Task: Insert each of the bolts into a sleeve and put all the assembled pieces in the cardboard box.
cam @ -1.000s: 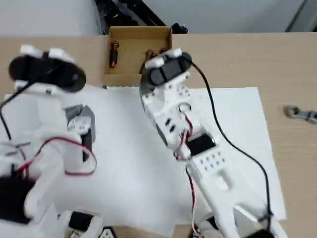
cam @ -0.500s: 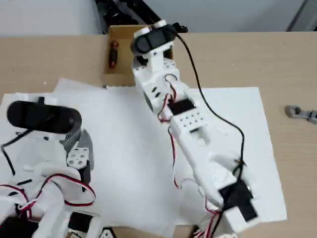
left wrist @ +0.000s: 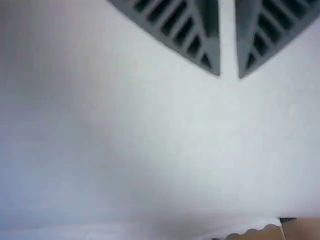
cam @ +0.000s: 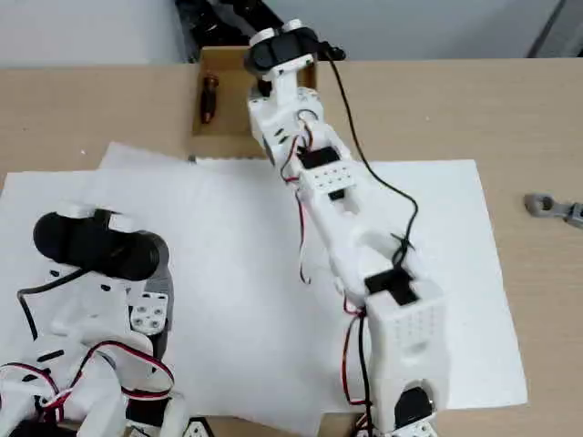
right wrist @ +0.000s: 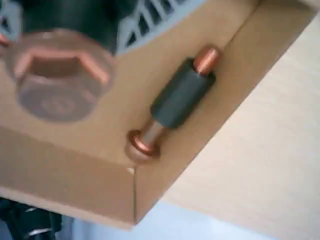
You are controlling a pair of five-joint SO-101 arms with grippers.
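Note:
The cardboard box [cam: 228,141] stands at the table's far edge, and one assembled piece [cam: 209,96], a copper bolt in a dark sleeve, lies along its left wall. My right arm [cam: 314,173] stretches from the near edge to the box, its wrist above the box's right half. Inside the box my right gripper [right wrist: 75,25] is shut on a copper bolt [right wrist: 57,75] whose hex head faces the camera. Another sleeved bolt [right wrist: 175,102] lies in the box corner [right wrist: 150,195]. My left gripper [left wrist: 227,55] hangs low over white paper [left wrist: 125,150], shut and holding nothing.
A large white paper sheet [cam: 237,273] covers the table's middle. A small metal tool [cam: 549,208] lies on bare wood at the right edge. Dark equipment [cam: 219,18] sits behind the box. The left arm's body [cam: 91,300] fills the near left corner.
My right arm has stretched farther out, bringing its wrist from the box's front wall to over the box. The left arm pulled back toward the near left corner.

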